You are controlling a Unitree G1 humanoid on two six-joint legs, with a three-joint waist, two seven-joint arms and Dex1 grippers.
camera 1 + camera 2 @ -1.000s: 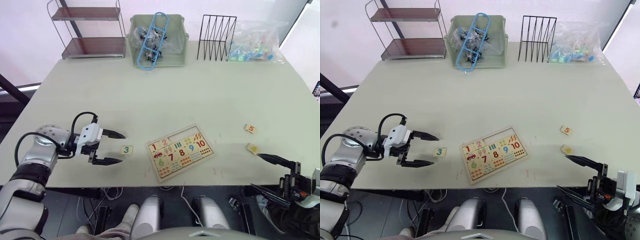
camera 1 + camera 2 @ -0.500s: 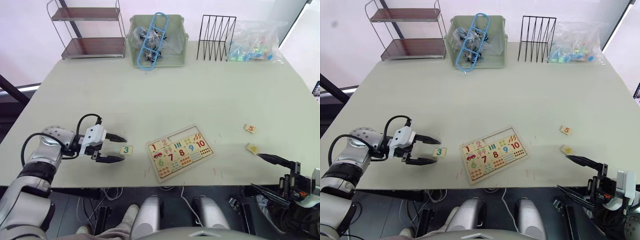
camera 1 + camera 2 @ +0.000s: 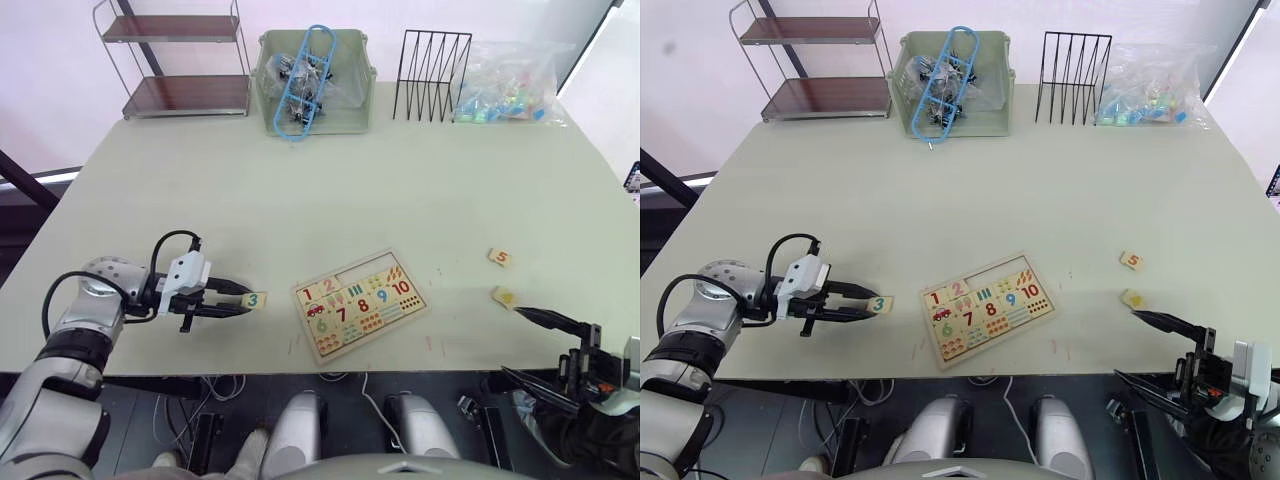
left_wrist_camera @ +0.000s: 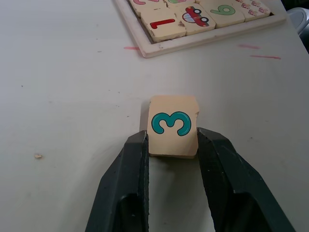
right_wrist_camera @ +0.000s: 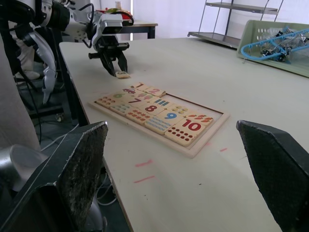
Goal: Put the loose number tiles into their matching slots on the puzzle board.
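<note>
Wooden 3 tile [image 4: 173, 126], numeral sideways

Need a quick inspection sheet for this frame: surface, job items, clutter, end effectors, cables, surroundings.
Surface: pale table; a few short red marks near the puzzle board.
Job's things: puzzle board lies angled near the front edge, 1 and 2 seated in the top row, other top slots open. 3 tile on the table, left of the board. 5 tile and another tile lie to the right.
Clutter: shelf rack, green bin, black wire rack, clear bag along the far edge.
End effectors: left end effector shut on the 3 tile; right end effector open, off the front right corner.
Cables: black cable looping at the left wrist.
Surroundings: pale walls and another table in the background.
</note>
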